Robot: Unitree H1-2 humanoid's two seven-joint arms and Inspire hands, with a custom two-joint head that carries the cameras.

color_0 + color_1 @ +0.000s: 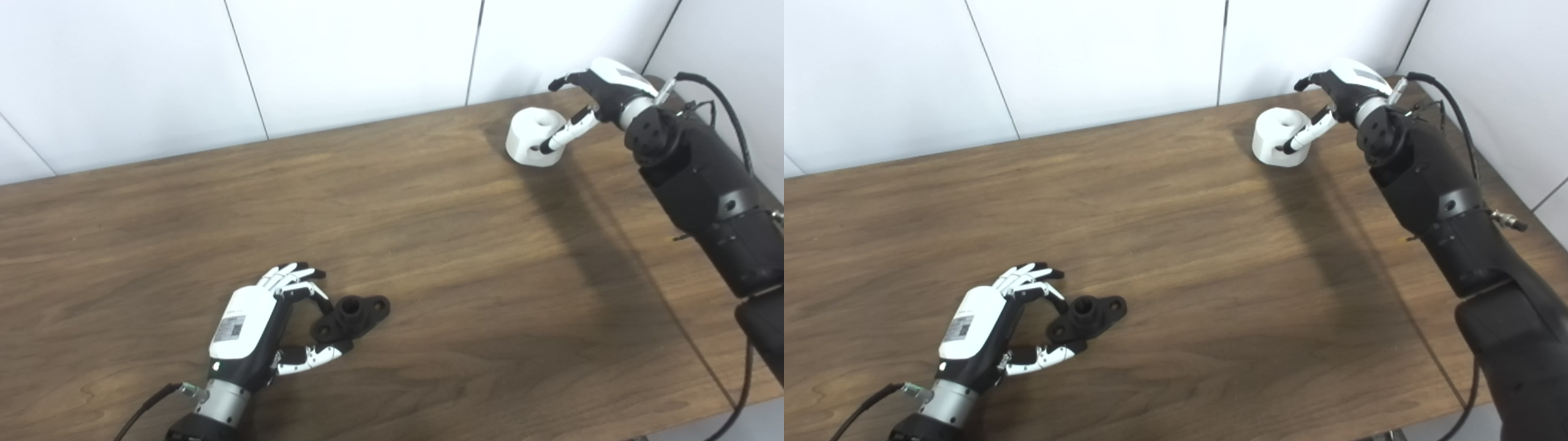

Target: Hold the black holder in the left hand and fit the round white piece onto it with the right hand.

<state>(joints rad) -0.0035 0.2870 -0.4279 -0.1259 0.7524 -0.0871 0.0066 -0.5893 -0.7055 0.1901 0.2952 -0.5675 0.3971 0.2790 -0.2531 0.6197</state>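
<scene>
left hand [257, 324] is low on the table [429, 257], fingers apart and curled around the near end of the black holder [352, 315]. the thumb [309, 357] sits just under the holder's near lobe and the fingers [294, 275] arch over the far side. can't tell whether any pad is touching yet; nothing is lifted, so i read it as open around the holder, not gripping.

the holder lies flat just beyond the left palm. it is a small oval flange with a raised collar in the middle and a hole in each lobe. looks like rigid printed plastic: light, stiff, not fragile, matte so decent friction. best hold is probably across the flange edges at the near lobe, leaving the collar clear for the mating part. being low and flat, it may slide on the wood before the pinch closes.

right hand [1338, 92] is far across the table, well apart from the left. it is spread open over the white piece [1279, 146], thumb [1304, 136] against the side nearest the wrist, other fingers above the far rim. no closed grip visible.

the white piece is a squat cylinder with a centre bore, standing upright. likely hollow plastic, light and rigid, with a smoother wall that could slip. take it across the diameter and keep the bore free.
</scene>
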